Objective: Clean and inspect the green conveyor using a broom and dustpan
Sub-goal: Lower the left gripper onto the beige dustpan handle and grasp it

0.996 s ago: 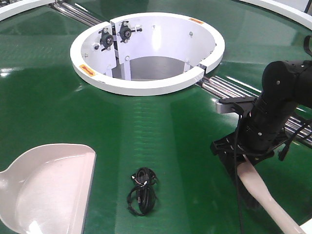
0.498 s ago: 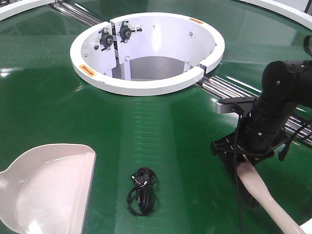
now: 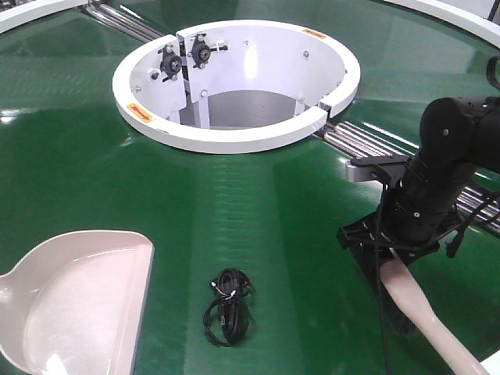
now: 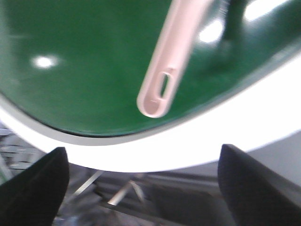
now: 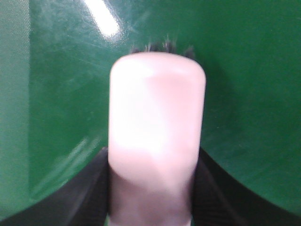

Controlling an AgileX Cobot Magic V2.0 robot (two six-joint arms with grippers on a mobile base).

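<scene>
Beige plastic broom (image 3: 426,308) clamped in right gripper (image 3: 391,242), bristles on green conveyor (image 3: 258,195): sweep step. Left gripper (image 4: 141,155) spread, empty. Next, probably: brush black cable coil (image 3: 226,305) toward beige dustpan (image 3: 78,297).

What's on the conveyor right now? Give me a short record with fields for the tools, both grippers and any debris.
surface: green conveyor, white ring hub at the far side
left tool: dustpan, lying on the belt, unheld
right tool: broom, bristle end toward the belt
right gripper: jaws closed on the broom
left gripper: jaws apart, empty, over the belt's white edge
debris: coiled black cable, on the belt between dustpan and broom
</scene>
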